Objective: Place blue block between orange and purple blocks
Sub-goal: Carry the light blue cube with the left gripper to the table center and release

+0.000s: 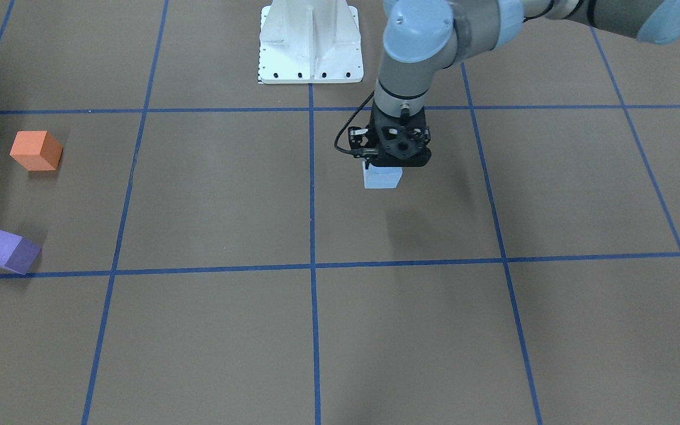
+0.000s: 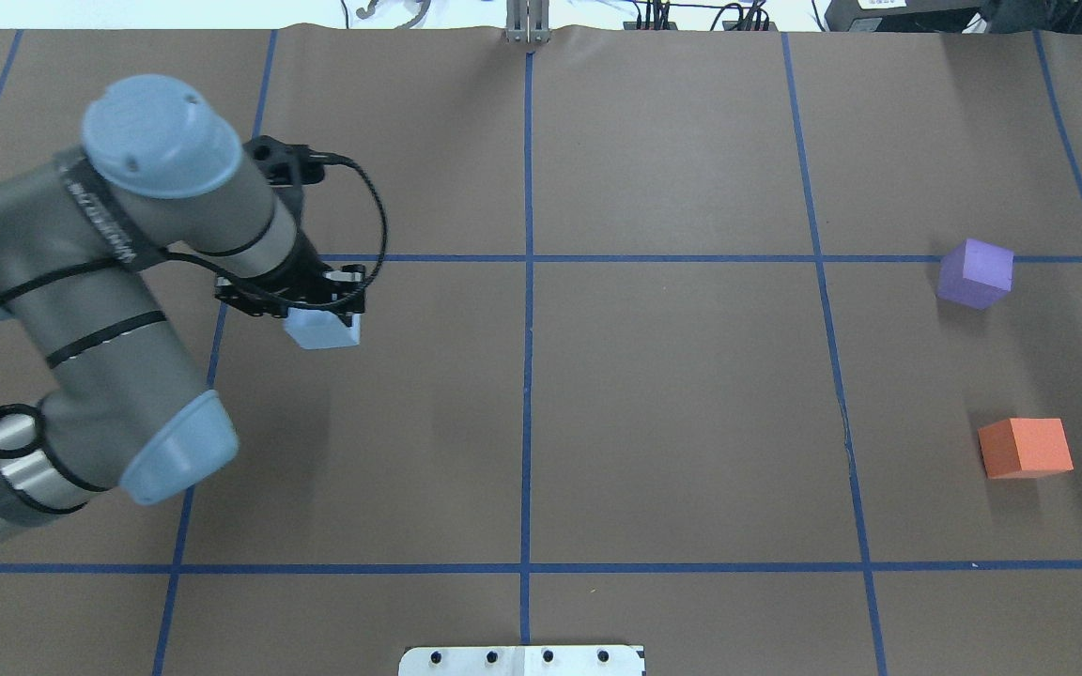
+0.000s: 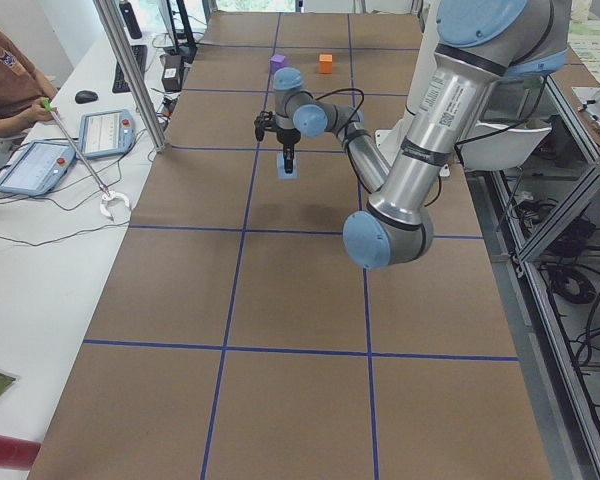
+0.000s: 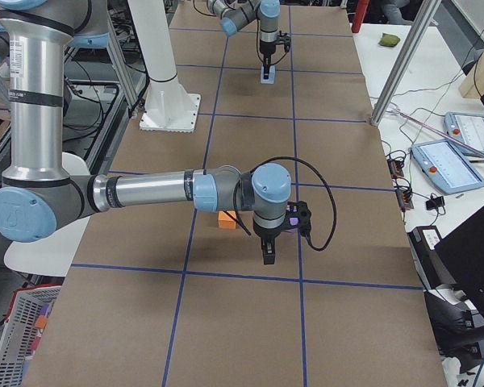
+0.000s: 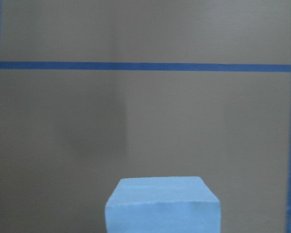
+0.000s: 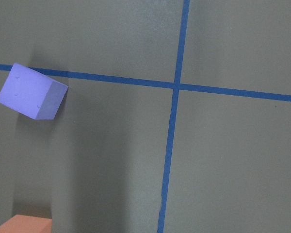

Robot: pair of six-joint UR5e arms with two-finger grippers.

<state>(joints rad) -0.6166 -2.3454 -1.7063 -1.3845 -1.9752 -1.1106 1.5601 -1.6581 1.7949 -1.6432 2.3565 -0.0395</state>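
My left gripper (image 1: 382,171) is shut on the light blue block (image 1: 382,177) and holds it a little above the table, on the robot's left side of the centre line; it also shows in the overhead view (image 2: 323,329). The block fills the bottom of the left wrist view (image 5: 162,206). The orange block (image 2: 1025,448) and the purple block (image 2: 975,272) lie apart at the table's far right, with a gap between them. My right gripper (image 4: 268,254) shows only in the exterior right view, beside those two blocks; I cannot tell whether it is open or shut.
The white robot base plate (image 1: 310,41) stands at the robot's edge of the table. Blue tape lines grid the brown surface. An operator (image 3: 5,75) and tablets (image 3: 105,130) are at a side desk.
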